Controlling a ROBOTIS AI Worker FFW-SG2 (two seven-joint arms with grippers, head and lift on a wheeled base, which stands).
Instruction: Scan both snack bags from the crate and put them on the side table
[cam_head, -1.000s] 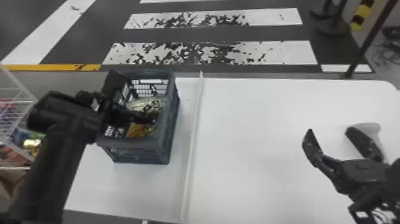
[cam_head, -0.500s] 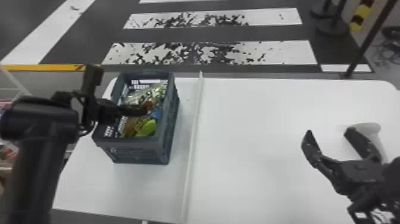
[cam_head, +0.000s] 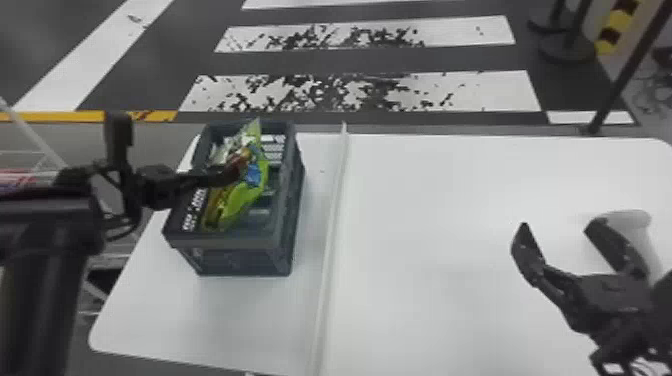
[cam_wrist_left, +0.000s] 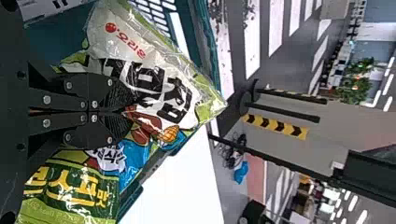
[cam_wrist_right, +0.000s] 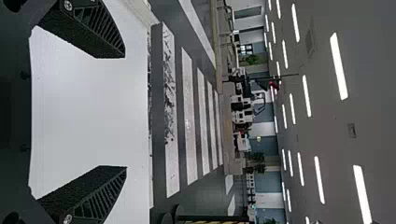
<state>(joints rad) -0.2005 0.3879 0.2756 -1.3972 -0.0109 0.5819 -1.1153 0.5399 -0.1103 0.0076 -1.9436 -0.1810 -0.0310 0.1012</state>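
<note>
Over the crate (cam_head: 227, 243), my left gripper (cam_head: 240, 167) is shut on a snack bag (cam_head: 243, 197) in green, white and blue, held steeply with its top corner above the crate's far rim. In the left wrist view, the fingers of the left gripper (cam_wrist_left: 126, 111) pinch the middle of the crinkled snack bag (cam_wrist_left: 112, 186). A second bag cannot be told apart. My right gripper (cam_head: 557, 227) stands open above the right part of the white table (cam_head: 425, 225); between the spread fingers of the right gripper (cam_wrist_right: 125, 112) there is nothing.
A white rounded object (cam_head: 632, 222) stands on the table beside the right gripper. A raised white strip (cam_head: 332, 240) runs front to back, right of the crate. Beyond the table's left edge is a wire rack (cam_head: 30, 160) with packaged goods.
The left gripper has risen in the crate, lifting the bag, whose green and blue part has come into sight. The left forearm has swung leftward. The right arm has kept still.
</note>
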